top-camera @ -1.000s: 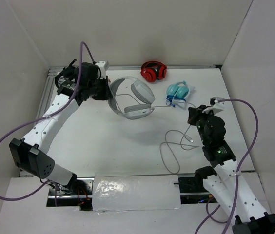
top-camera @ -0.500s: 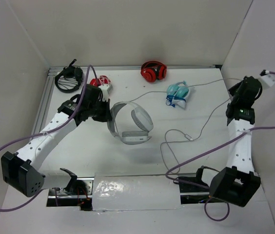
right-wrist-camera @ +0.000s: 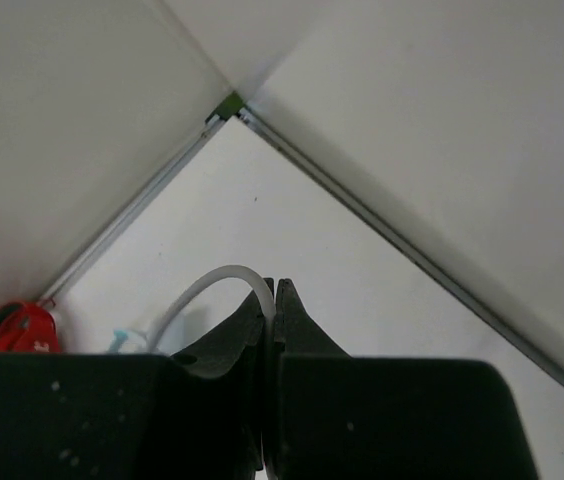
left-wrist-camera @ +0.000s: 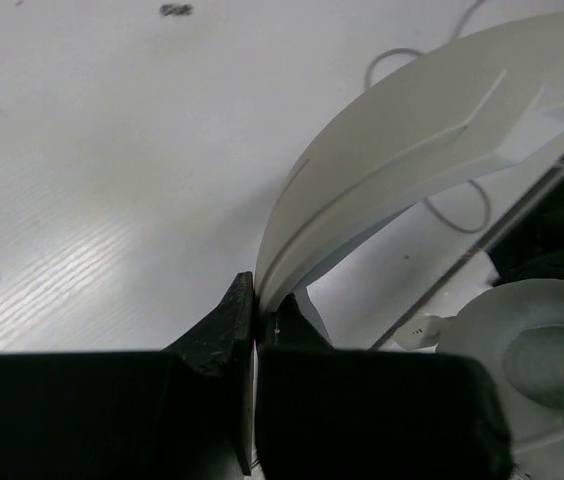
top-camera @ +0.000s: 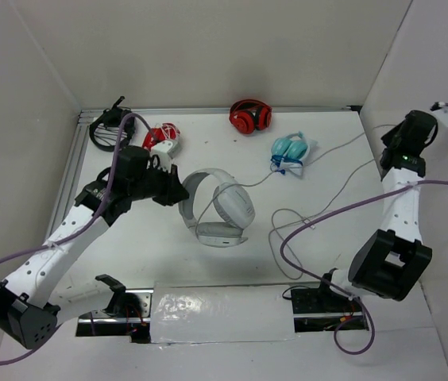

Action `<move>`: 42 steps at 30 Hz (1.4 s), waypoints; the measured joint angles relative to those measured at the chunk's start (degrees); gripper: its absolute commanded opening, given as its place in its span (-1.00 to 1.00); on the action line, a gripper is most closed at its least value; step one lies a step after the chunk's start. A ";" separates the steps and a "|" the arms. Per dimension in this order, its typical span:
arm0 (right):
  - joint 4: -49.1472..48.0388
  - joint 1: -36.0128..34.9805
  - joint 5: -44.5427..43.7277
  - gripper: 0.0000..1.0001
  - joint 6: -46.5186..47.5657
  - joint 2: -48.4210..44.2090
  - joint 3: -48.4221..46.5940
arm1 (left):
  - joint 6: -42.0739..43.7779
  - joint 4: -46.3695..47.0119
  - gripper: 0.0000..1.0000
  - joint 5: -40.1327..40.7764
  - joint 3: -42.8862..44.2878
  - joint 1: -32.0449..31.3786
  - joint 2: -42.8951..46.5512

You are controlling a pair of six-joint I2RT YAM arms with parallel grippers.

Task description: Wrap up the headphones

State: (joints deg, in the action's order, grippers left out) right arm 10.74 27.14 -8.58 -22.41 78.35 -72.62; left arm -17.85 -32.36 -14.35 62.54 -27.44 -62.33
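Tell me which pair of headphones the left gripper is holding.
The big white pair mid-table: the left gripper is shut on its headband. The red pair and the light-blue pair lie apart at the back, untouched.

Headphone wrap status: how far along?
Done: both grips. The left tool is shut on the headband of the headphones. The right tool is shut on the cable, raised near the far right corner. In hand: cable stretched out. Left: the rest of the wrapping, as the cable already runs across the headphones.
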 measured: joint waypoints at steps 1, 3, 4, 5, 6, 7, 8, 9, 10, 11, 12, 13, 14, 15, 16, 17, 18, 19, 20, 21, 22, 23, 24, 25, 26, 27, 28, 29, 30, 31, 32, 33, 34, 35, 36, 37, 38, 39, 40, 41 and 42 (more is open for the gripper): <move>-0.70 -1.36 0.09 -1.00 0.68 -0.11 1.27 | -0.04 1.05 -1.00 -1.88 0.07 -0.02 0.26; -2.45 -5.53 0.15 -1.00 1.81 -0.52 4.76 | -0.37 2.75 -1.00 -5.38 1.05 -0.02 -0.02; -3.45 -8.79 0.04 -1.00 2.16 -0.74 7.15 | -0.50 2.99 -1.00 -6.69 2.32 -0.04 -0.61; -3.96 -11.47 0.26 -1.00 2.29 -0.81 9.05 | -0.61 3.21 -1.00 -7.74 3.82 -0.04 -1.51; -4.66 -14.67 0.66 -1.00 2.29 -0.85 11.39 | -1.05 3.23 -1.00 -8.59 5.75 -0.09 -2.58; -4.83 -17.33 1.33 -1.00 1.73 -0.85 13.25 | -1.66 3.48 -1.00 -9.25 7.67 -0.13 -3.69; -5.33 -19.76 2.08 -1.00 0.87 -0.87 15.04 | -2.21 4.07 -1.00 -9.75 9.70 -0.13 -4.96; -5.81 -21.75 2.73 -1.00 -0.17 -0.90 16.76 | -3.28 4.61 -1.00 -9.79 11.41 -0.13 -5.97; -6.27 -23.32 3.28 -1.00 -1.05 -0.90 18.08 | -4.04 4.74 -1.00 -9.75 12.94 -0.11 -6.84; -6.75 -24.79 3.50 -1.00 -2.01 -0.90 19.28 | -5.05 4.90 -1.00 -9.53 14.25 -0.07 -7.58; -7.69 -26.73 2.99 -1.00 -2.89 -0.96 20.50 | -5.88 4.83 -1.00 -9.09 15.41 0.04 -8.20; -8.66 -28.52 2.54 -1.00 -3.76 -1.16 21.68 | -6.99 4.72 -1.00 -8.61 16.74 0.24 -8.94; -9.86 -30.77 1.79 -1.00 -4.74 -1.44 23.21 | -8.22 4.39 -1.00 -8.24 17.97 0.55 -9.73; -11.43 -33.33 1.11 -1.00 -5.84 -2.03 25.27 | -9.46 4.04 -1.00 -7.91 19.08 1.01 -10.38; -12.48 -35.56 0.55 -1.00 -6.93 -2.67 27.26 | -10.82 3.82 -1.00 -7.63 20.22 1.81 -11.04; -14.25 -37.99 0.13 -1.00 -8.07 -3.37 29.79 | -11.93 3.63 -1.00 -7.39 21.05 2.67 -11.65; -15.80 -40.09 -0.22 -1.00 -9.35 -4.35 32.57 | -13.27 3.28 -1.00 -7.26 21.97 3.74 -12.28; -16.59 -41.92 -0.72 -1.00 -10.82 -5.49 35.34 | -14.56 2.95 -1.00 -7.08 22.91 4.85 -12.98; -17.00 -43.52 -1.16 -1.00 -12.24 -6.75 37.99 | -15.98 2.80 -1.00 -6.82 23.76 5.97 -13.75; -17.40 -45.16 -1.88 -1.00 -13.84 -8.04 40.50 | -17.40 2.73 -1.00 -6.60 24.39 7.13 -14.45; -17.44 -46.99 -3.48 -1.00 -15.39 -9.49 42.73 | -18.75 2.75 -1.00 -6.25 24.81 8.11 -15.04; -17.40 -48.54 -4.81 -1.00 -16.48 -10.91 44.39 | -20.50 2.73 -1.00 -5.68 24.96 8.52 -15.34; -17.20 -49.99 -5.90 -1.00 -17.35 -12.17 45.57 | -21.59 2.75 -1.00 -4.92 25.38 9.73 -16.46; -16.74 -52.04 -7.67 -1.00 -18.14 -13.55 46.21 | -22.84 2.40 -1.00 -3.50 25.88 10.25 -17.33; -16.22 -54.40 -9.62 -1.00 -18.73 -15.26 46.69 | -23.80 1.42 -1.00 -1.92 27.15 10.64 -18.67; -15.61 -57.05 -11.34 -1.00 -19.32 -17.16 46.86 | -24.59 0.68 -1.00 -0.59 28.65 10.91 -20.15; -15.23 -59.49 -12.96 -1.00 -19.87 -18.88 46.88 | -25.35 -0.46 -1.00 1.62 30.80 11.08 -22.16; -14.88 -62.34 -15.02 -1.00 -20.41 -20.87 46.88 | -26.05 -1.36 -1.00 3.76 32.89 11.19 -23.93; -14.38 -64.83 -16.61 -1.00 -20.90 -22.62 46.88 | -26.86 -2.54 -1.00 5.73 35.39 11.47 -26.08; -13.92 -67.08 -17.79 -1.00 -21.35 -23.98 46.86 | -27.61 -3.32 -1.00 7.43 37.68 11.67 -28.26; -13.49 -69.59 -19.04 -1.00 -21.68 -25.05 46.86 | -28.48 -4.90 -1.00 8.98 40.50 12.07 -30.53; -12.92 -71.65 -20.04 -1.00 -21.75 -25.59 46.82 | -29.11 -5.92 -1.00 10.21 42.88 12.44 -32.57; -11.87 -73.75 -21.18 -1.00 -21.70 -25.68 46.58 | -29.64 -6.88 -1.00 11.80 45.18 12.85 -34.64; -10.67 -75.82 -22.16 -1.00 -21.68 -25.38 46.18 | -30.51 -7.98 -1.00 13.51 47.17 13.18 -36.52; -8.98 -78.38 -24.30 -1.00 -21.62 -24.87 45.53 | -30.93 -9.03 -1.00 15.28 48.85 13.42 -38.07; -6.49 -81.24 -26.29 -1.00 -21.42 -24.17 44.39 | -31.56 -9.94 -1.00 17.18 50.38 13.73 -39.65; -3.76 -84.52 -28.41 -1.00 -21.31 -23.37 42.82 | -32.04 -10.86 -1.00 18.84 51.49 14.05 -40.89; -1.42 -88.00 -30.77 -1.00 -21.14 -22.45 40.87 | -32.37 -11.80 -1.00 20.20 52.35 14.40 -41.99; 1.31 -91.43 -33.00 -1.00 -21.09 -21.62 38.62 | -32.98 -12.83 -1.00 21.29 53.16 15.06 -43.15; 3.61 -95.06 -34.91 -1.00 -20.98 -20.74 36.15 | -33.33 -13.53 -1.00 21.77 53.51 15.45 -43.89; 4.94 -98.18 -35.80 -1.00 -20.50 -20.04 34.05 | -33.66 -14.23 -1.00 22.21 53.62 16.02 -44.65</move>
State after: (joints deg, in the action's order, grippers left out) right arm 15.68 -71.05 -44.38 -42.92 58.30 -38.57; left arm -51.51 -46.59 7.86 116.16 -11.42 -106.98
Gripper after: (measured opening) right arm 0.038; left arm 0.086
